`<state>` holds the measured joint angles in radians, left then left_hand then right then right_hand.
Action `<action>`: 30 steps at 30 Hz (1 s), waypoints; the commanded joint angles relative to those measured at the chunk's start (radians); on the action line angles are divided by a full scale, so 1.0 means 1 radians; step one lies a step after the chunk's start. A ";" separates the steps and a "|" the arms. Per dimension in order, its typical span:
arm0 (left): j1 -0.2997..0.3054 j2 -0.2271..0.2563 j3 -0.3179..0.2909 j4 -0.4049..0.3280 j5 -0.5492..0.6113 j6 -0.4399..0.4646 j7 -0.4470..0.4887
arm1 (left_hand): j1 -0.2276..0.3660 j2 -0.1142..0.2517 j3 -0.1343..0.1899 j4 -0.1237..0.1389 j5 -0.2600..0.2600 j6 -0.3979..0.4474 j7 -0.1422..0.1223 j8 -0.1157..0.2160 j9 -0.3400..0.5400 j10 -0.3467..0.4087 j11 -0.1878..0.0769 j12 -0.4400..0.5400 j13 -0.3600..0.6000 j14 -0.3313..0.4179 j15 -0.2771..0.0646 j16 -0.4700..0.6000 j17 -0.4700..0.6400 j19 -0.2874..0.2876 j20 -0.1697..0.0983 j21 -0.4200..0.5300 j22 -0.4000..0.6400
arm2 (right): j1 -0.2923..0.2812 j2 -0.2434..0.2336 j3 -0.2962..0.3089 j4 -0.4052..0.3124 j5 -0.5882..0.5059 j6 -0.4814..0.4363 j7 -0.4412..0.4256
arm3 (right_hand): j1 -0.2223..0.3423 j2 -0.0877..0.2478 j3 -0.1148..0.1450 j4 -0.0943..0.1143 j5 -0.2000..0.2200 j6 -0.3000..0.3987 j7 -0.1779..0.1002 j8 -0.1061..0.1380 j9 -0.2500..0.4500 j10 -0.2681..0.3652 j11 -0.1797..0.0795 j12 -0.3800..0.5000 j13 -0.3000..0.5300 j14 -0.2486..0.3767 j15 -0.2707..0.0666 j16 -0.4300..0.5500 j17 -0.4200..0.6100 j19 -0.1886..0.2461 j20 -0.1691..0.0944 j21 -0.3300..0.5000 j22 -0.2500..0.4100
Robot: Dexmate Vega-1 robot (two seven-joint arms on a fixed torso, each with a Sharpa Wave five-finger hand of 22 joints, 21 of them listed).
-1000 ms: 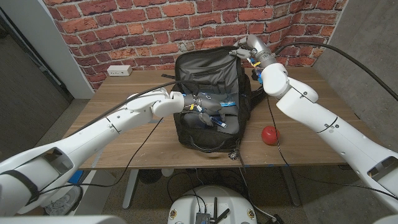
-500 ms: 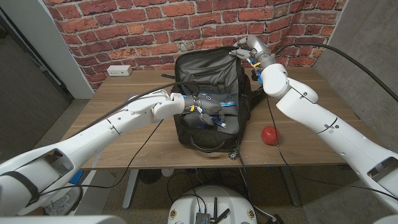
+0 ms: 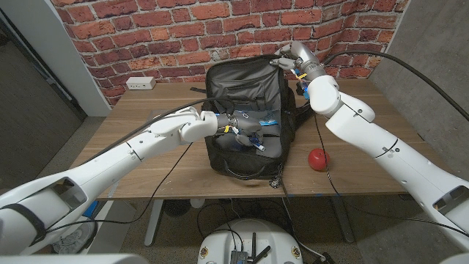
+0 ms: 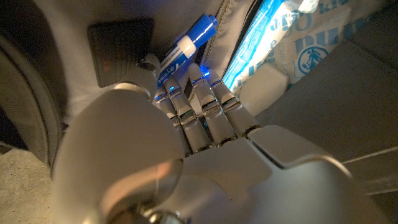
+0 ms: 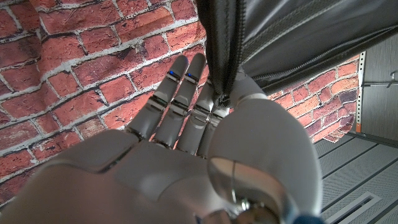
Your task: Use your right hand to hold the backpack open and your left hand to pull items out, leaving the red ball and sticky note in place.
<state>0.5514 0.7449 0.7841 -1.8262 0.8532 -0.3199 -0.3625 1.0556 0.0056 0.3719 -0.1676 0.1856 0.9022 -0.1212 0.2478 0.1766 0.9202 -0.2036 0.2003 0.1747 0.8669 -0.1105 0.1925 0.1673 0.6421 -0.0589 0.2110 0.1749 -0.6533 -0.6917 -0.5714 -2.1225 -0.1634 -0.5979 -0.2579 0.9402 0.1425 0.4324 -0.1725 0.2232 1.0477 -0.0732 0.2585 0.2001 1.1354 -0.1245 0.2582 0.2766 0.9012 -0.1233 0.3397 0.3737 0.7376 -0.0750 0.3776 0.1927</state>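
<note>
So the backpack [image 3: 245, 117] sits mid-table [image 3: 146, 139], flap pulled up toward the brick wall. The right hand [image 3: 292, 59] is pinching the flap's zipper edge at the top far corner, holding it open. The left hand [image 3: 245, 128] is down inside the opening, fingers curled right next to a blue-and-white marker [image 4: 185, 43] and a blue printed packet [image 4: 261, 37]; can't tell if it's actually gripping anything. The red ball [image 3: 317, 158] lies on the table just right of the bag.

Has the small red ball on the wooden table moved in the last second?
No. The small red ball lies at the same spot on the wooden table, right of the black backpack, as before.
</note>
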 commanded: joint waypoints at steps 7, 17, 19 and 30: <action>0.005 0.001 -0.001 -0.011 0.007 0.019 0.005 | 0.007 0.023 0.013 0.000 0.007 0.071 0.003 -0.006 0.005 0.070 0.002 0.007 0.005 0.063 -0.127 -0.005 0.002 0.023 -0.148 0.003 0.002 | -0.009 -0.004 0.006 -0.007 0.000 0.001 -0.006 | 0.008 0.013 0.003 0.006 0.007 0.010 -0.002 -0.002 0.004 0.008 0.000 -0.007 0.004 0.009 -0.109 -0.007 0.007 -0.001 -0.128 0.008 0.004; 0.021 0.020 -0.024 -0.053 -0.010 0.037 -0.005 | 0.009 0.032 0.018 0.000 0.007 0.105 -0.001 -0.004 0.007 0.111 0.002 0.009 0.005 0.094 -0.127 -0.004 0.003 0.021 -0.148 -0.003 0.001 | -0.015 -0.009 0.010 -0.017 -0.001 0.002 -0.008 | 0.008 0.013 0.003 0.006 0.007 0.011 -0.001 -0.004 0.004 0.010 0.002 -0.008 0.004 0.008 -0.108 -0.009 0.008 -0.002 -0.128 0.010 0.004; 0.029 0.026 -0.032 -0.067 -0.013 0.043 -0.004 | 0.010 0.033 0.019 0.000 0.007 0.116 -0.009 -0.001 0.008 0.118 0.002 0.009 0.006 0.098 -0.128 -0.005 0.003 0.021 -0.148 -0.004 0.001 | -0.017 -0.007 0.011 -0.020 -0.002 -0.002 -0.011 | 0.008 0.013 0.003 0.006 0.007 0.011 -0.001 -0.004 0.004 0.009 0.001 -0.008 0.004 0.008 -0.109 -0.010 0.008 -0.003 -0.128 0.010 0.004; 0.061 0.050 -0.067 -0.118 -0.019 0.069 0.001 | 0.020 0.046 0.027 -0.003 0.008 0.158 -0.014 0.007 0.012 0.164 0.002 0.010 0.008 0.132 -0.131 -0.002 0.006 0.017 -0.147 -0.008 0.000 | -0.020 -0.004 0.009 -0.028 -0.009 -0.006 -0.016 | 0.010 0.013 0.003 0.005 0.007 0.010 -0.001 -0.006 0.005 0.009 0.001 -0.010 0.005 0.009 -0.110 -0.012 0.010 -0.004 -0.128 0.012 0.004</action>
<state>0.5824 0.7710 0.7512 -1.8924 0.8431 -0.2740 -0.3616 1.0692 0.0371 0.3879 -0.1699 0.1886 1.0504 -0.1342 0.2485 0.1838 1.0724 -0.2023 0.2002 0.1786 0.9846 -0.1466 0.1874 0.1700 0.6580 -0.0643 0.2055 0.1721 -0.6695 -0.6975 -0.5616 -2.1415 -0.1633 -0.5980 -0.2672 0.9482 0.1424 0.4348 -0.1702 0.2262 1.0502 -0.0748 0.2496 0.2018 1.1352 -0.1244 0.2512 0.2759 0.9012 -0.1233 0.3289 0.3784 0.7376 -0.0751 0.3814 0.1927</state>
